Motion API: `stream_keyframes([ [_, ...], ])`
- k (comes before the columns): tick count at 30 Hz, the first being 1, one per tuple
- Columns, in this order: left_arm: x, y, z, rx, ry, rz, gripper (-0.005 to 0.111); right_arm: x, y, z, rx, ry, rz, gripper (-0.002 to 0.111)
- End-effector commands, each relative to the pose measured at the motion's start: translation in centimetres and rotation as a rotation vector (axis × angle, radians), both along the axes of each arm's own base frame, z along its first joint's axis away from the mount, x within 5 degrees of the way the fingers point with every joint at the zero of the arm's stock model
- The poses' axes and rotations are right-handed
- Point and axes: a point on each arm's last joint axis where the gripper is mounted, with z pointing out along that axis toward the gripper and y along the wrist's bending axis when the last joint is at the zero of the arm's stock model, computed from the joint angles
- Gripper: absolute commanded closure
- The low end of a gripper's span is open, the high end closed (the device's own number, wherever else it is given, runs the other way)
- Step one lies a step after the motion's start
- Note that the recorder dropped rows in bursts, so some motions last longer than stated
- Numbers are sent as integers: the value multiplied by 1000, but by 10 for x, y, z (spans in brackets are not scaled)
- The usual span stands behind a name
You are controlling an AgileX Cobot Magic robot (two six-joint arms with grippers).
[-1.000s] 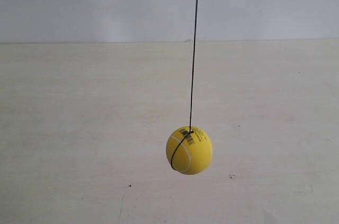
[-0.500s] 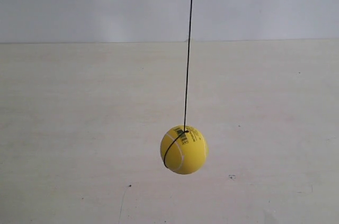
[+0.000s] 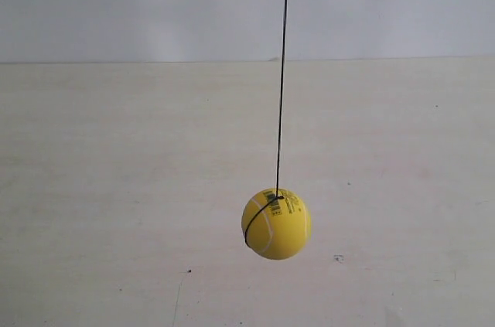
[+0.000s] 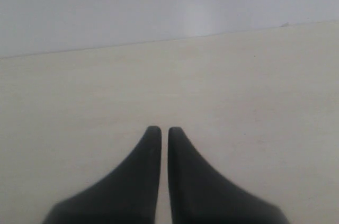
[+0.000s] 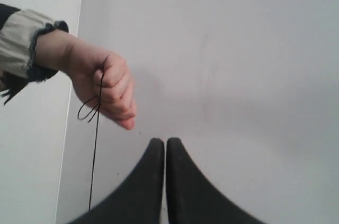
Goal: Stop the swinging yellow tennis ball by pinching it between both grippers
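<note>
- table [image 3: 116, 188]: pale, edges cut off in ext. view
- L gripper [image 4: 163, 130], R gripper [image 5: 164, 142]: jaws near-touching, thin slit, nothing held; bases cropped
- hand [image 5: 103, 83]: pinches string [image 5: 96, 150], arm cropped
- yellow tennis ball [image 3: 277, 223]: hangs over table, string top out of frame

The bright yellow fuzzy tennis ball [image 3: 276, 223] bore a small dark printed label [image 3: 269, 194] near its top — too small to read.
</note>
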Motion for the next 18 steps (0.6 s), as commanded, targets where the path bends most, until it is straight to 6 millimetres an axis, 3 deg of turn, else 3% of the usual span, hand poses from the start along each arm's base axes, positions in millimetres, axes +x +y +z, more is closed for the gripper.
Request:
stream_keyframes([
  [1,0,0,-1,5,2,1,102,-3,-7,8,102,-50,-97,108],
  [8,0,0,-1,5,2,1,102,6,-16,1,207,-20,-243,108],
  [13,0,0,-1,5,2,1,102,21,-17,-24,179,52,-295,108],
  [18,0,0,-1,5,2,1,102,42,-22,-67,146,173,-392,108],
])
